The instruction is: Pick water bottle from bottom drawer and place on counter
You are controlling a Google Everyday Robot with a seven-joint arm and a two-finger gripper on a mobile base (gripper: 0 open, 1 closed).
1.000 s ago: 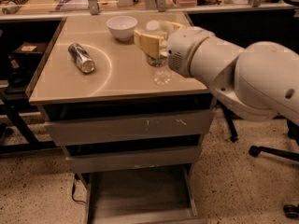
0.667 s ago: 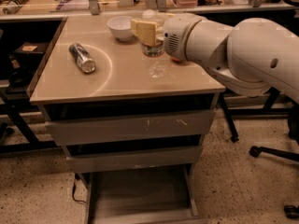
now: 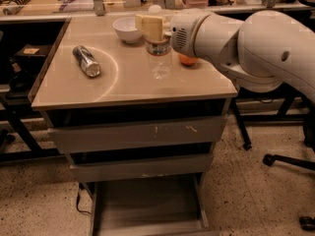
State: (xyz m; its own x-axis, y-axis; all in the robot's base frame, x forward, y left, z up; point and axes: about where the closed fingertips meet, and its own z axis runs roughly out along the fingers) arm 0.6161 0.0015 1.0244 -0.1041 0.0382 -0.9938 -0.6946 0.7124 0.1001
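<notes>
Bulbous white arm [image 3: 256, 48]; tan end effector [image 3: 150, 28] over counter [image 3: 123, 85]

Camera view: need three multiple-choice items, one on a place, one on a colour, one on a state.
1. Where does the silver can lie?
A. on the left part of the counter
B. on the floor
C. under the cabinet

2. What colour is the bowl?
A. red
B. black
C. white

3. How is the water bottle?
A. lying flat
B. upright over the counter, the gripper shut on its upper part
C. crushed on its side

Answers:
1 A: the can lies on its side on the beige top, left of the bottle.
2 C: the bowl at the counter's back is plain white.
3 B: the bottle's body hangs straight below the gripper.
</notes>
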